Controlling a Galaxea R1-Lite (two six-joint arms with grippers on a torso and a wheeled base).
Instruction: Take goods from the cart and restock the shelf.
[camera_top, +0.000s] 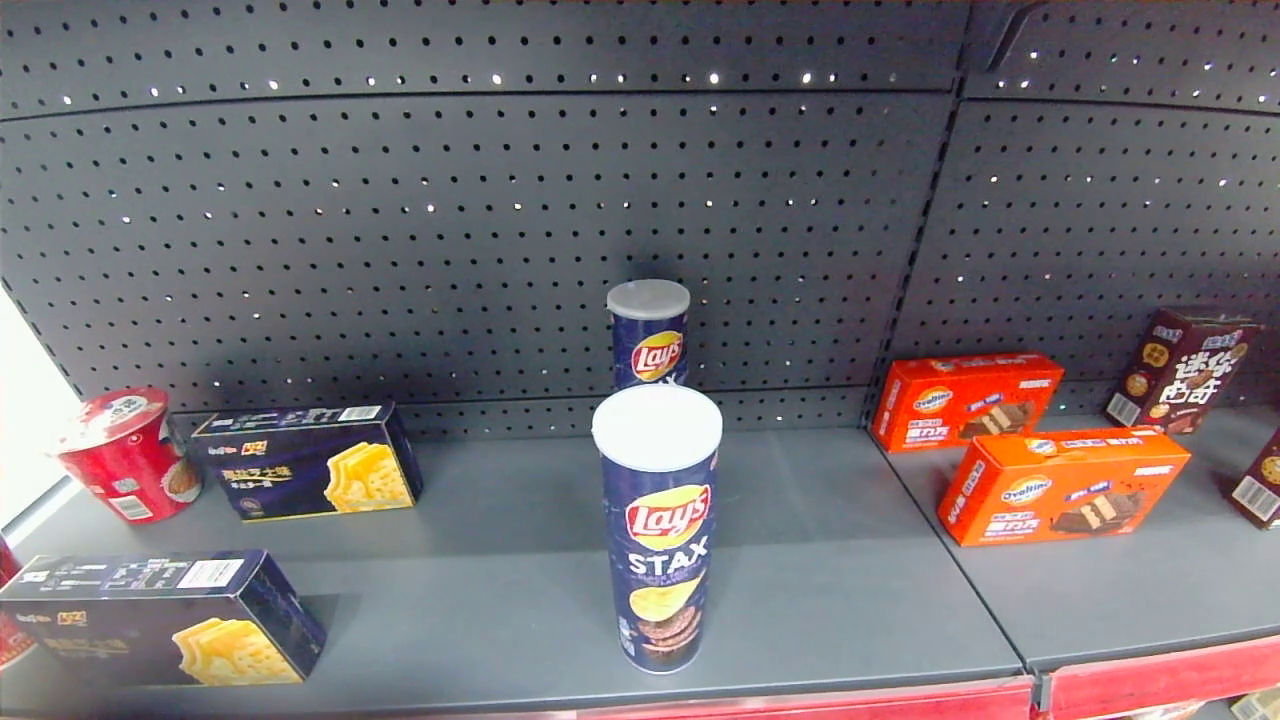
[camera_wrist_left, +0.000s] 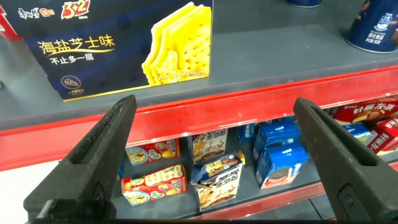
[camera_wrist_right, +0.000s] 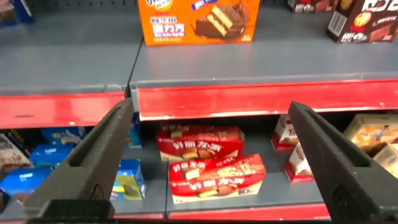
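Left wrist view showed the left tool (camera_wrist_left: 212, 106) spread open and empty just before the shelf (camera_wrist_left: 280, 56) lip; the right tool (camera_wrist_right: 210, 107) hung likewise. Beyond, between both, an upright chips can (camera_top: 658, 530) stood front-centre, a second chips can (camera_top: 650, 335) behind it.

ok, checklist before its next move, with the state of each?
1. Left gripper open and empty: ok.
2. Right gripper open and empty: ok.
3. Front chips can upright on the shelf: ok.
4. Rear chips can upright behind it: ok.
5. Bare shelf space between the cans and the orange boxes: ok.
6. Cart position: cannot tell.
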